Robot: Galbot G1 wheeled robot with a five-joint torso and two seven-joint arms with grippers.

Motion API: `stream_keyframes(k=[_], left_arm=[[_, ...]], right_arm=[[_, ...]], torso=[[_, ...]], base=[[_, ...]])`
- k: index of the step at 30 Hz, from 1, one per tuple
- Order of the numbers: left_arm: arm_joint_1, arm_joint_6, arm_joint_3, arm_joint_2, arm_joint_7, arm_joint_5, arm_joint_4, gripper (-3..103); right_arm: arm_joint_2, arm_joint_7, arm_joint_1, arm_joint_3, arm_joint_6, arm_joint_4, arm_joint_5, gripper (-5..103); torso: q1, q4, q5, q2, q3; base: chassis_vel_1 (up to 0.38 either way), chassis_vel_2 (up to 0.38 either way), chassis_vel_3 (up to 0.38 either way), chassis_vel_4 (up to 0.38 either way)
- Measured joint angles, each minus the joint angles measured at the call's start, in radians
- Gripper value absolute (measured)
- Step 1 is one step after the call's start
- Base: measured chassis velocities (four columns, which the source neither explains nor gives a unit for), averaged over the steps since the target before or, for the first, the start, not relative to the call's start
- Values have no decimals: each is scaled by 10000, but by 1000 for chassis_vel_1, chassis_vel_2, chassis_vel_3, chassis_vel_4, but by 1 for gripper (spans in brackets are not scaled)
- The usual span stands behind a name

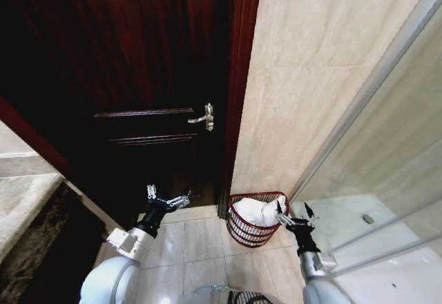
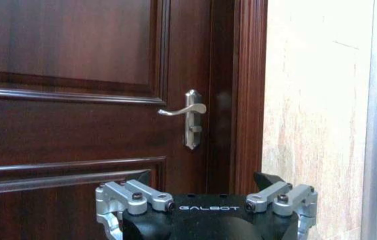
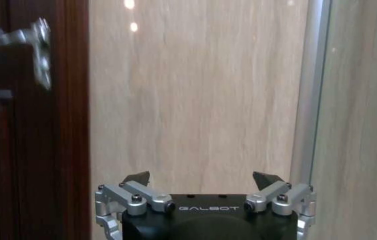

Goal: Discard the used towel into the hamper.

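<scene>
The hamper [image 1: 243,233], a small round dark red wire basket, stands on the tiled floor against the beige wall beside the door frame. A white towel [image 1: 255,211] lies bunched inside it, reaching up to the rim. My right gripper [image 1: 295,214] is open and empty just off the hamper's right rim, a little above it; in the right wrist view this gripper [image 3: 202,178] faces the beige wall. My left gripper [image 1: 168,197] is open and empty to the left of the hamper, in front of the dark door; the left wrist view has it [image 2: 205,179] pointing at the door.
A dark wooden door [image 1: 138,76] with a silver lever handle [image 1: 204,117] [image 2: 187,111] fills the left. A glass shower partition [image 1: 373,179] with a metal frame runs along the right. A stone counter edge [image 1: 21,200] sits at the far left. Floor tiles [image 1: 193,249] lie in front.
</scene>
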Motion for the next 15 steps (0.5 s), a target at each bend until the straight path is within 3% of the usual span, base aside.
stream_keyframes(k=[9,15], left_arm=[[-1,-1,0,0,0,0,0,100],[-1,0,0,0,0,0,0,100]], right_arm=[[27,-131,-468,-80,522,929,-434,100],[-245,-357,-843,284,1345,123,351,100]], torso=[[1,2,0,0,0],[2,0,2,0,1]], base=[[0,0,0,0],[0,0,0,0]])
